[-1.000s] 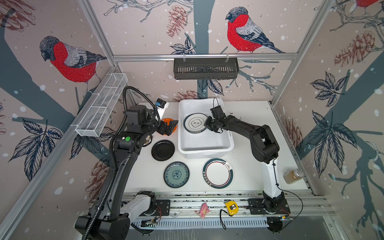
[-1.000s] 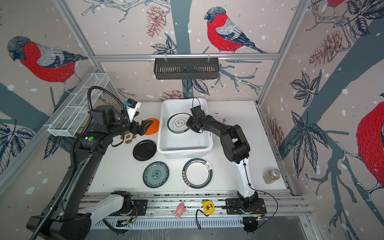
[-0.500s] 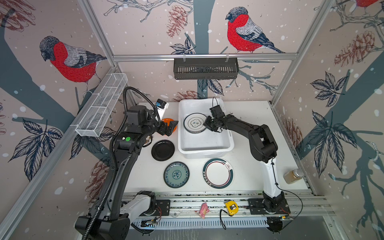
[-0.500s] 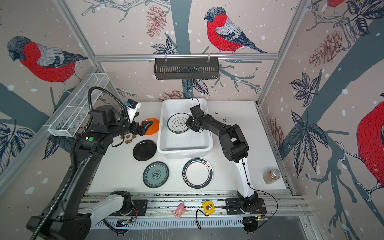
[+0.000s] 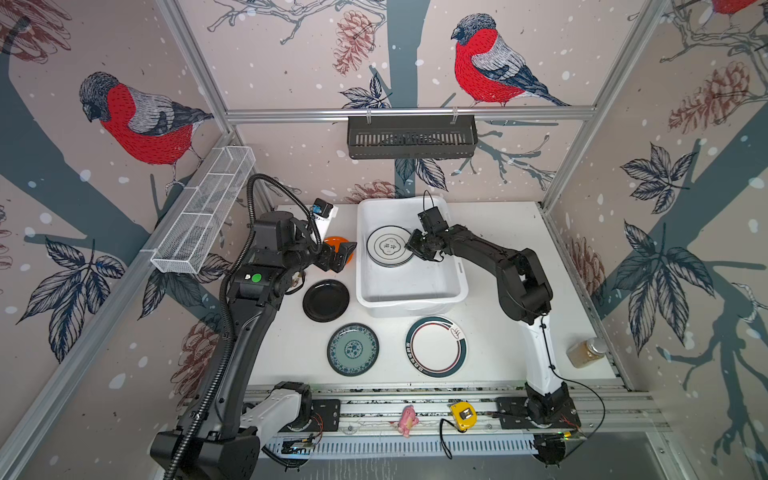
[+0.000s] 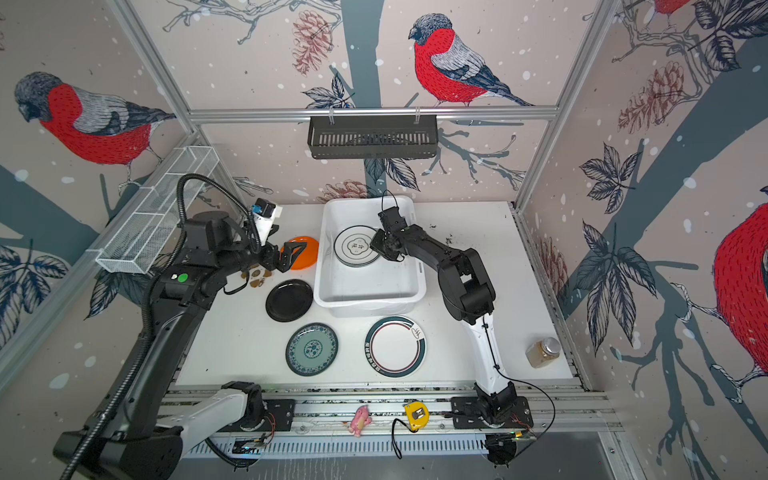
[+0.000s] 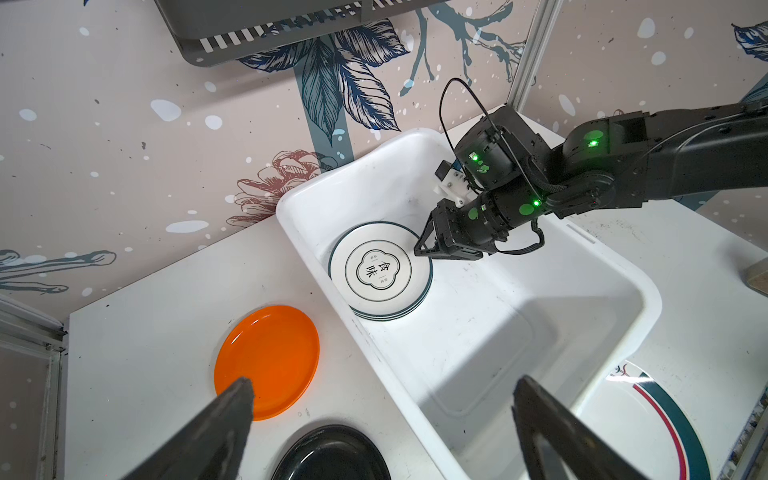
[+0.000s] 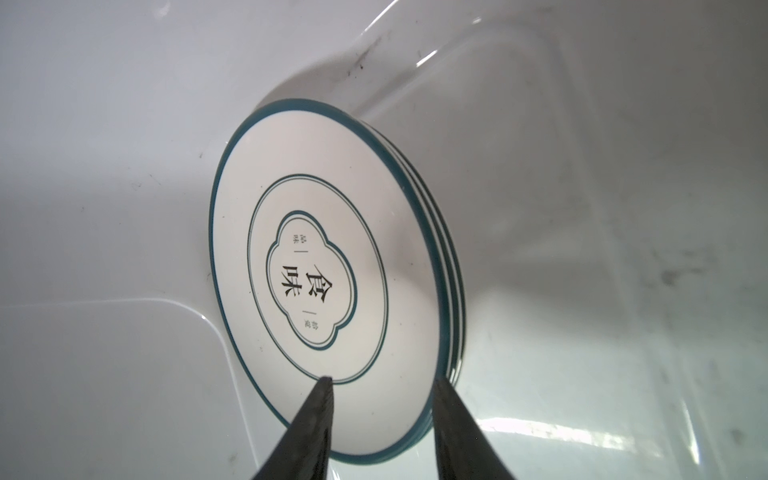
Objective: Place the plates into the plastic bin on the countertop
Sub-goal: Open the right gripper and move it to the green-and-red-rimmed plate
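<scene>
Left of the bin [image 5: 411,305], the left gripper [image 5: 343,257] covers part of the orange plate [image 5: 334,241]. Inside the bin, the top white plate [image 8: 316,270] hides those beneath; only rims show. Whether the right gripper [image 8: 384,382] touches that stack, I can't tell. The left wrist view cuts off the black plate [image 7: 332,453] and banded plate [image 7: 648,415] beside the bin. Brown bits [image 6: 255,276] left of the bin are too small to name.
</scene>
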Controlling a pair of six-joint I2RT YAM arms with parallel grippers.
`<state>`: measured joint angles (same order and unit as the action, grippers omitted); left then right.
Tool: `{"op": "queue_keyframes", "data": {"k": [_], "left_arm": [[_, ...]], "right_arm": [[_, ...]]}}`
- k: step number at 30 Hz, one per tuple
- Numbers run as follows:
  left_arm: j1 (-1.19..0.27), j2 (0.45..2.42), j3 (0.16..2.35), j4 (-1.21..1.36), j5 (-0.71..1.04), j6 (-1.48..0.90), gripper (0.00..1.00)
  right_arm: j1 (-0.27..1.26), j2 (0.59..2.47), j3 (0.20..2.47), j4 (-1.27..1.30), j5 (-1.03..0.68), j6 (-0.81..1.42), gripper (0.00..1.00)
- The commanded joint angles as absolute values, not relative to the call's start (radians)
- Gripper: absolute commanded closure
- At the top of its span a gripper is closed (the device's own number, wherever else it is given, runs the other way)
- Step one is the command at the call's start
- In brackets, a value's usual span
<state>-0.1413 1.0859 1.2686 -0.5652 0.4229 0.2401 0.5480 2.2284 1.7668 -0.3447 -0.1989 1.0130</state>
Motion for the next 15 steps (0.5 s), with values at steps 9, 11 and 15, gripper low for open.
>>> {"op": "queue_keyframes", "data": {"k": [9,11,15], "left_arm": [[-0.141,1.095,1.319,-0.572,0.384,0.299,0.03],[-0.141,1.099,1.333,-0.582,0.388,0.313,0.03],[-0.141,1.112,1.353,-0.612,0.426,0.337,0.03]], "right_arm": [[0.573,1.984,1.720,-0.336,-0.069,0.905,0.60],[0.584,1.897,1.669,-0.312,-0.047,0.881,0.61],[0.607,1.688,1.494,-0.209,-0.056,0.824,0.61]]}}
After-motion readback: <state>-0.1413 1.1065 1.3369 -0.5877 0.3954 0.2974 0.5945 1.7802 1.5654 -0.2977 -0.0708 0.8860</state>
